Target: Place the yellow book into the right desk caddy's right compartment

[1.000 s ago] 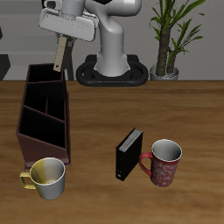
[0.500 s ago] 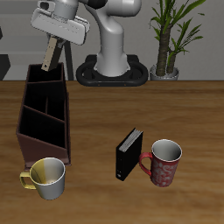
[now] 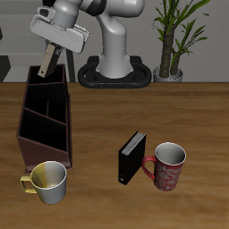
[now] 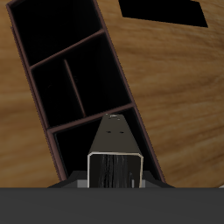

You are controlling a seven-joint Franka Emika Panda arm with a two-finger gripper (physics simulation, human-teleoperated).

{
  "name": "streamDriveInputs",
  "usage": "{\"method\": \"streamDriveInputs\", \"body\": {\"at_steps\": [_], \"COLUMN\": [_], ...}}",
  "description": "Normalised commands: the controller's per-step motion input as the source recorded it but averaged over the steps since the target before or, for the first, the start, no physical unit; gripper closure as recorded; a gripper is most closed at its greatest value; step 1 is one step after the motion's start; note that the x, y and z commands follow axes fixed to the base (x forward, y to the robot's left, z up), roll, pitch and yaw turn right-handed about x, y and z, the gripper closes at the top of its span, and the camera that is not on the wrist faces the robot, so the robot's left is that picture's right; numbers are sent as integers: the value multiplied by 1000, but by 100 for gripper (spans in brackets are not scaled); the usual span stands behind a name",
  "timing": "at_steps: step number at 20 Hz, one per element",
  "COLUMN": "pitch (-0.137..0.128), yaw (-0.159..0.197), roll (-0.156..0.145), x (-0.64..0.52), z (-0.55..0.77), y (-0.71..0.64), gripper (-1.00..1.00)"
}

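My gripper [image 3: 51, 52] is shut on the yellow book [image 3: 47, 61], a thin yellowish-grey book that hangs tilted from the fingers. The book's lower end is just above the back end of the right desk caddy [image 3: 45, 119], a long dark reddish-brown open box with inner partitions. In the wrist view the book [image 4: 115, 149] points out from the gripper [image 4: 115, 175] over the caddy's nearest end compartment [image 4: 92, 140]. The caddy's other compartments [image 4: 61, 52] lie beyond it, dark inside.
A thicker black book [image 3: 131, 156] stands upright near the table's front, beside a red patterned mug [image 3: 167, 165]. A yellow mug [image 3: 48, 182] stands at the caddy's front end. The robot base [image 3: 114, 72] and a potted plant [image 3: 172, 36] are at the table's back.
My gripper has swung sideways and slightly down with the book, from beside the caddy's back end to over it. The book is more tilted. Nothing on the table moved.
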Motion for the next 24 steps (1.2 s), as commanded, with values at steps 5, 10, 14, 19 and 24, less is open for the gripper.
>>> {"method": "streamDriveInputs", "body": {"at_steps": [5, 10, 14, 19, 24], "pitch": [37, 37, 34, 62, 83], "yaw": [-22, -4, -22, -3, -6], "roll": [-37, -20, -38, -36, -59], "x": [21, 51, 53, 177, 240], "z": [-221, -242, -195, -280, -378], "y": [-110, -75, -138, -138, -221], "gripper": [100, 100, 100, 100, 100]}}
